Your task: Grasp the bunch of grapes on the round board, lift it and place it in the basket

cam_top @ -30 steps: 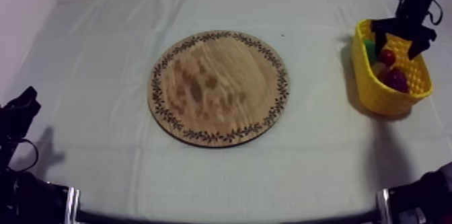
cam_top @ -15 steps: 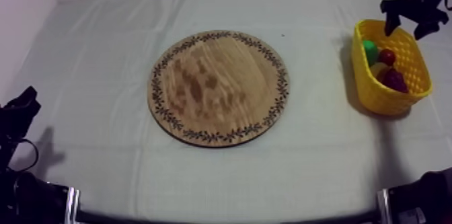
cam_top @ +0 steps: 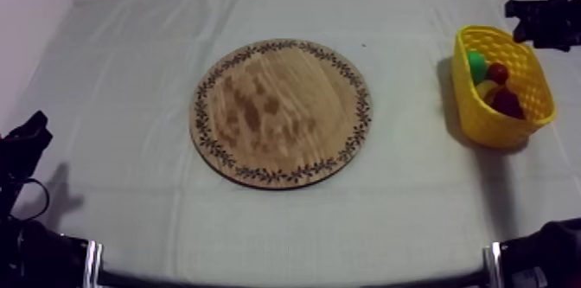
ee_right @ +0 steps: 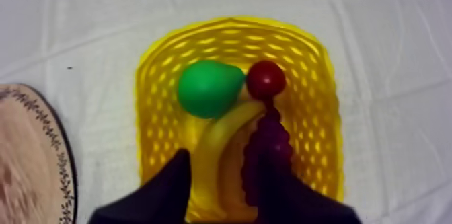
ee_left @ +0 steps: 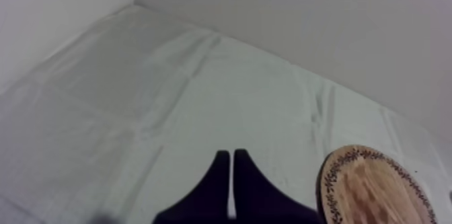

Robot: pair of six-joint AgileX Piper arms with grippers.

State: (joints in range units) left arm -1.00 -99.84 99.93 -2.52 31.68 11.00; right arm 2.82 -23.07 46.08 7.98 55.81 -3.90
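Lying in the basket (cam_top: 500,127) at the right of the table, the grapes (cam_top: 509,104) are a dark, knobbly cluster at its near end, touching the banana (cam_top: 486,90).

Materials and shapes:
- Basket: yellow, oval, with lattice-pierced walls.
- Board (cam_top: 281,114): round, of grained wood, with a dark leaf-pattern rim. It lies flat at mid-table with nothing on it.
- Cloth (cam_top: 130,67): grey-white, with creases.
- Pear (cam_top: 475,65): green, smooth and rounded, at the basket's far end.
- Red fruit (cam_top: 497,73): small, glossy and round, touching the pear.
- Banana: yellow and curved, between the pear and the grapes.

Surroundings: the right gripper (cam_top: 538,22) hangs above the far right of the basket, apart from it — its jaws stand about half open with nothing held. In its wrist view one black finger partly covers the grapes. The left gripper (ee_left: 231,156) sits low at the near left, well apart from the board, its jaws pressed together on nothing.

Count: one board, one basket and four fruit — one of each kind, all in the basket — and two grippers.
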